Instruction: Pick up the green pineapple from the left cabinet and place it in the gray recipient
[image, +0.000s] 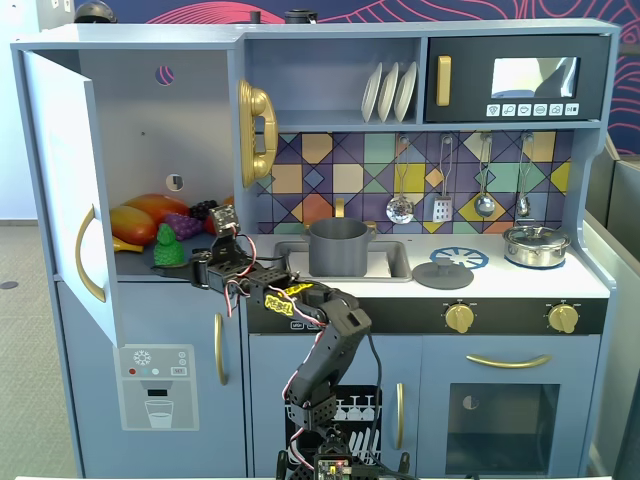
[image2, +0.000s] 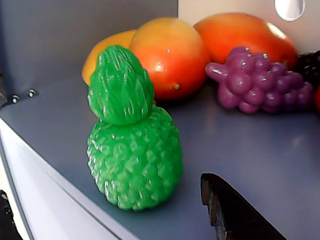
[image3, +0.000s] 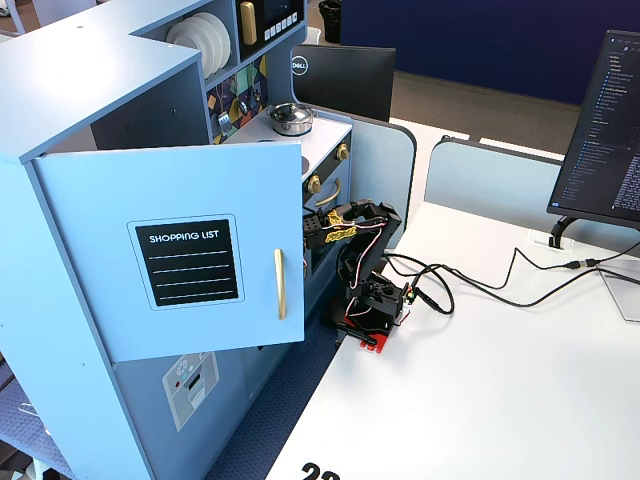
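The green pineapple (image: 168, 246) stands upright at the front edge of the shelf in the left cabinet (image: 140, 120), whose door (image: 60, 190) hangs open. In the wrist view the pineapple (image2: 132, 150) fills the centre. My gripper (image: 182, 266) is open at the shelf's front edge, just right of and below the fruit. In the wrist view my gripper (image2: 107, 195) has one dark finger (image2: 235, 212) to the right of the pineapple and the other at the lower left edge, neither touching it. The gray recipient (image: 338, 247) stands in the sink, to the right.
Behind the pineapple lie orange-red mangoes (image2: 172, 55), a purple grape bunch (image2: 260, 82) and a dark berry. A gold phone (image: 256, 130) hangs on the cabinet's right wall. A silver lidded pot (image: 535, 244) and a gray lid (image: 442, 275) sit on the counter. The open door (image3: 170, 260) hides the gripper from the side.
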